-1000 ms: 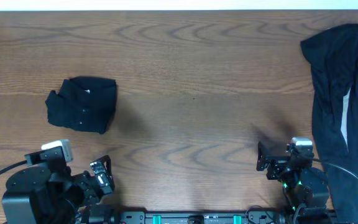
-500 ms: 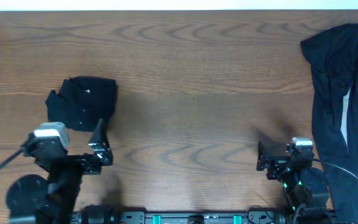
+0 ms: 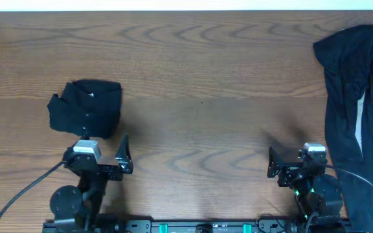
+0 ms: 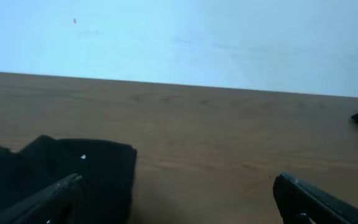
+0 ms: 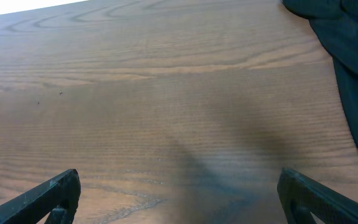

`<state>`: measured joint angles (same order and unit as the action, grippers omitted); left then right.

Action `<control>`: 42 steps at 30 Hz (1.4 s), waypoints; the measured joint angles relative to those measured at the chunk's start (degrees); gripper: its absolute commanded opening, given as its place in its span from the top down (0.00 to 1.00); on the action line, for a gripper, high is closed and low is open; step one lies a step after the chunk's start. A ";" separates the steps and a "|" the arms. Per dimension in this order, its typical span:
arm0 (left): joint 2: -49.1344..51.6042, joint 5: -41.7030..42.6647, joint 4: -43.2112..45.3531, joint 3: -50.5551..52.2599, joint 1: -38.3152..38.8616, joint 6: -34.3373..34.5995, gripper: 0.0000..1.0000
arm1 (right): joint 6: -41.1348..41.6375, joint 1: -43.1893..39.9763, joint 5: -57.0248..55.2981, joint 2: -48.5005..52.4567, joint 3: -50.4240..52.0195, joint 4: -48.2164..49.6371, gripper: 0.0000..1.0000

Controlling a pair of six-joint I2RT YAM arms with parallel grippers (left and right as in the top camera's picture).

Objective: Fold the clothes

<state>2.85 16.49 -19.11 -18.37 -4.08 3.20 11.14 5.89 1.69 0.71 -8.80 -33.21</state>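
Folded black clothes (image 3: 85, 109) lie at the left of the brown tabletop (image 3: 206, 77), their tiny white mark too small to read. Near them, the left gripper (image 4: 178, 186) is spread wide, empty. The right gripper (image 5: 179, 186) is also wide apart. A dark garment (image 3: 348, 97) is cut off at the right edge.

The folded clothes (image 3: 86, 108) lie on the left part of the tabletop (image 3: 206, 77). The left end effector (image 3: 123, 156) sits nearer the front edge, just before them and slightly to their right, not touching. A loose garment (image 3: 348, 97) lies along the right edge, and the right end effector (image 3: 272, 163) is at the front, left of it.
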 measured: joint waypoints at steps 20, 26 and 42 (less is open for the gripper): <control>-2.23 1.38 4.24 12.20 1.90 1.03 0.02 | 0.00 0.00 0.00 -0.02 0.02 0.02 0.01; -2.23 1.38 4.24 12.20 1.90 1.05 0.02 | 0.00 0.00 0.00 -0.02 0.02 0.02 0.01; -2.23 1.38 4.24 12.20 1.90 1.05 0.02 | 0.00 0.00 0.00 -0.02 0.02 0.02 0.01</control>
<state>0.62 17.87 -14.87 -6.17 -2.17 4.25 11.14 5.89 1.69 0.69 -8.78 -33.19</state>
